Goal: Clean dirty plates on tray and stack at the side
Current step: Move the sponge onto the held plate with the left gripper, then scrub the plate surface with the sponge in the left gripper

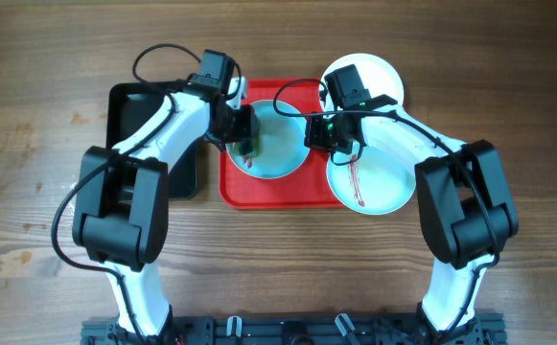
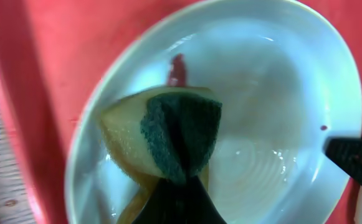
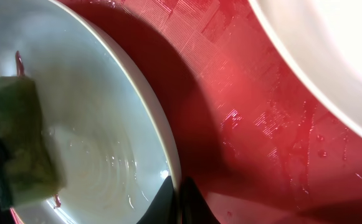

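Note:
A pale mint plate (image 1: 283, 153) lies on the red tray (image 1: 259, 192). My left gripper (image 1: 246, 134) (image 2: 181, 186) is shut on a yellow sponge with a green scouring face (image 2: 168, 137), pressed into this plate (image 2: 274, 93). A dark red streak (image 2: 179, 68) shows just beyond the sponge. My right gripper (image 1: 324, 134) (image 3: 177, 190) is shut on the plate's right rim (image 3: 162, 143). A second mint plate (image 1: 383, 187) with a long red streak (image 1: 355, 177) overlaps the tray's right edge. The white plate (image 1: 379, 77) (image 3: 330, 56) sits at the tray's far right corner.
A smaller black tray (image 1: 153, 105) stands left of the red tray, partly under my left arm. Bare wooden table (image 1: 278, 259) stretches in front of both trays and out to each side.

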`<state>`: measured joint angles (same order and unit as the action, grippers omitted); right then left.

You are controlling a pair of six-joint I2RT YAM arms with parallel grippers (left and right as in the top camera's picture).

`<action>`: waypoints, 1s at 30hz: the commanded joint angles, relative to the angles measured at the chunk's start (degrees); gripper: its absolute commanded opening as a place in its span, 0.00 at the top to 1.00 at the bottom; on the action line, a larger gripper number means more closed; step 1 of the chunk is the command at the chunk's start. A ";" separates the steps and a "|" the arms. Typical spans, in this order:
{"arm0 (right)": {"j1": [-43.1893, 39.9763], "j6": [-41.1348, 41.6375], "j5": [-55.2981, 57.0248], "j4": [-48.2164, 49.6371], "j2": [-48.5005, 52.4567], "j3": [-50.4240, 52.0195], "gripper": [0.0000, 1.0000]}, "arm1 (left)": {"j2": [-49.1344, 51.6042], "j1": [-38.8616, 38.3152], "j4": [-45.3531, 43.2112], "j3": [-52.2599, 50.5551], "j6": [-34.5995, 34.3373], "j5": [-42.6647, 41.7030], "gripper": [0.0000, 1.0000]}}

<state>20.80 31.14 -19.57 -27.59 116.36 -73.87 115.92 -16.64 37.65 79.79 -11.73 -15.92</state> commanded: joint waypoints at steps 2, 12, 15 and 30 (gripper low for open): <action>0.24 -0.57 0.24 0.48 -1.84 -0.17 0.96 | 1.97 -2.64 0.72 0.81 -2.27 -1.36 0.96; 0.24 -0.52 0.20 0.48 -1.84 -0.17 0.96 | 1.97 -0.22 -4.11 0.81 -2.49 -5.29 0.96; 0.24 -0.52 0.20 0.48 -1.84 -0.17 0.96 | 1.97 0.59 -8.02 0.81 -4.04 -0.26 0.96; 0.24 0.37 0.24 0.52 -1.84 -0.17 0.96 | 1.97 -0.33 1.49 0.81 -3.69 10.19 0.96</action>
<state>21.06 31.20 -19.46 -27.00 116.36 -73.87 117.01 -17.30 34.50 80.97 -15.29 -7.09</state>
